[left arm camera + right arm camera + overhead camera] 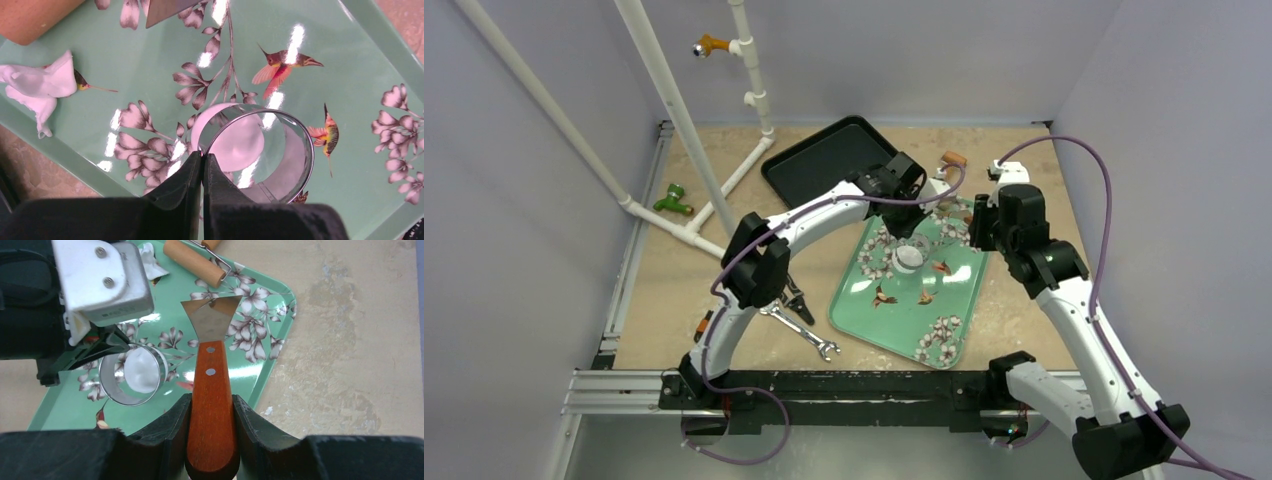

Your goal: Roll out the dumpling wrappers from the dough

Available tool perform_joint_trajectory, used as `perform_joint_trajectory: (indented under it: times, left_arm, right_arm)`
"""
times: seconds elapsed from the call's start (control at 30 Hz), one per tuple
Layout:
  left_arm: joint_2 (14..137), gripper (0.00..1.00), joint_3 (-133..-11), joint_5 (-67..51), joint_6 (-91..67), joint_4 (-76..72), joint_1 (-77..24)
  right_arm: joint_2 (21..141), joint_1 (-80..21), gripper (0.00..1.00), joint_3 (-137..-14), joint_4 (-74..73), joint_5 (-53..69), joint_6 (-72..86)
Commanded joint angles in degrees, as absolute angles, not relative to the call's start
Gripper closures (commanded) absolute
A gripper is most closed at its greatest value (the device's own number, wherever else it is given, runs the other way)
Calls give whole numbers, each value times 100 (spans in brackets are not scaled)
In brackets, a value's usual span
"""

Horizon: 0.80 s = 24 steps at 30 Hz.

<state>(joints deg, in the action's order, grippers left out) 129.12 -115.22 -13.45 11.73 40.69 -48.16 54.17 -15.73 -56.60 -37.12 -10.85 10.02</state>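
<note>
The dumpling wrapper (232, 142), a flat white round of dough, lies on the green tray (150, 60) among its printed blossoms and birds, about the middle of the tray in the overhead view. It shows through the metal ring (295, 122), which stands over it; a sliver of white also shows past the ring's rim on one side. Whether the ring rests flat on the tray cannot be told.

The left gripper (202, 157) reaches in from above, its jaws pressed together and pinching the thin wall of the ring on the near side.

A ragged dough scrap (40, 85) lies at the tray's edge, well apart from the wrapper, with the wooden rolling pin (195, 262) near it at the tray's far end.

The right gripper (211, 440) has its jaws clamped on the wooden handle of a spatula (210, 385), whose metal blade points out over the tray, beside the ring but apart from it.

The tray lies on the bench (674, 290). A black tray (824, 160) lies just beyond it, and some wrenches (809, 335) lie on the bench to its left.
</note>
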Motion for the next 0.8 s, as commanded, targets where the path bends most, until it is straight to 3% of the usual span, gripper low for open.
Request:
perform_joint_trajectory:
  times: [0.0,0.33,0.77]
  left_arm:
    - [12418,100,-11835,-1955,1020,4066,-4612]
    - [13492,100,-13087,-918,-262,3124,-4307]
    - [14291,100,-13539,-470,-393,2445,-4089]
  right_arm:
    - [5395,-1532,100,-5819,-3359,-1383,949]
    - [5530,-1397,100,-6443,-3332,-2333,800]
    - [5439,-1396,100,-6594,-3624,-2216,959]
